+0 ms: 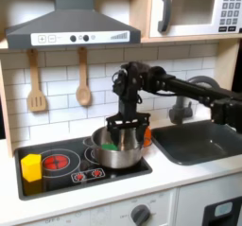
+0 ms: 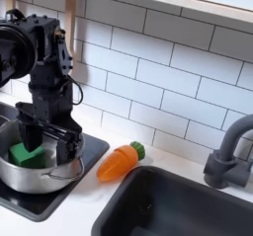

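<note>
1. So, the gripper (image 2: 47, 141) hangs jaws apart over the metal pot (image 2: 40, 171), gripping nothing; the green block (image 2: 27, 155) sits inside.
2. Risk, I'd guess: a finger catching the pot's rim could tip it off the stove (image 1: 71, 164).
3. Toy carrot (image 2: 119, 162) lies beside the sink (image 2: 183, 205), well apart.

White tiled wall (image 1: 57, 93); grey range hood (image 1: 71, 26), microwave (image 1: 194, 10) above; white counter (image 1: 161, 178), dark sink (image 1: 203, 140), grey faucet (image 2: 229, 151)

One pot (image 1: 117, 154), one carrot (image 2: 118, 163), two hanging utensils (image 1: 36, 83), one yellow block (image 1: 31, 166).
</note>
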`<state>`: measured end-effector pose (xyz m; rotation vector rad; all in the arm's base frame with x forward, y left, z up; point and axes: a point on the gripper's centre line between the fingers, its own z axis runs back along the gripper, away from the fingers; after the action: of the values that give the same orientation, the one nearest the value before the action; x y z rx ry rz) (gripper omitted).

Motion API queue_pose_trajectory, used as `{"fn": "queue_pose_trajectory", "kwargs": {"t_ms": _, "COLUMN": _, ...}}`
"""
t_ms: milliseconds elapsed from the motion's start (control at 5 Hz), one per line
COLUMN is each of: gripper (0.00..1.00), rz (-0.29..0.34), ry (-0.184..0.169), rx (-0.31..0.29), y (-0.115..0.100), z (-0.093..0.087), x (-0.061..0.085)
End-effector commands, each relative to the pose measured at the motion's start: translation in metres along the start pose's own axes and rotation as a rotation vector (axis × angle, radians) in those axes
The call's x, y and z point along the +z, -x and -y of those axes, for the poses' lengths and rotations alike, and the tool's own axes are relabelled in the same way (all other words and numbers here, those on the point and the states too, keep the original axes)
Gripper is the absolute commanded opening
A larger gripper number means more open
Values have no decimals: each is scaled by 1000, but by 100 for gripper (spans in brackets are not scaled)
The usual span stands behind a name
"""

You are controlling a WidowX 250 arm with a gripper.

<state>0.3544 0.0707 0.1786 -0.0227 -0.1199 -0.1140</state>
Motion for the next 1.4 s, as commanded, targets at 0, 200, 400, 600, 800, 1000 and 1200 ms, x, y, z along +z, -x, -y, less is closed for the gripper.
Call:
{"fn": "queue_pose_trajectory", "kwargs": {"t_ms": 0, "gripper": 100, "rz": 53, "ry": -16, "rx": 39, "y": -4, "z": -13, "x": 22}}
{"fn": "queue_pose_trajectory", "kwargs": {"t_ms": 200, "gripper": 100, "rz": 52, "ry": -28, "rx": 74, "y": -3, "z": -27, "x": 23}}
{"fn": "queue_pose_trajectory", "kwargs": {"t_ms": 400, "gripper": 100, "rz": 66, "ry": -37, "rx": 106, "y": -2, "z": -38, "x": 28}}
{"fn": "queue_pose_trajectory", "kwargs": {"t_ms": 600, "gripper": 100, "rz": 70, "ry": -45, "rx": 155, "y": 0, "z": -56, "x": 29}}
{"fn": "queue_pose_trajectory", "kwargs": {"t_ms": 800, "gripper": 100, "rz": 58, "ry": -47, "rx": 177, "y": 1, "z": -64, "x": 24}}
{"fn": "queue_pose_trajectory", "kwargs": {"t_ms": 1000, "gripper": 100, "rz": 60, "ry": -56, "rx": 208, "y": 5, "z": -74, "x": 24}}
{"fn": "queue_pose_trajectory", "kwargs": {"t_ms": 1200, "gripper": 100, "rz": 43, "ry": -49, "rx": 212, "y": 7, "z": -76, "x": 20}}
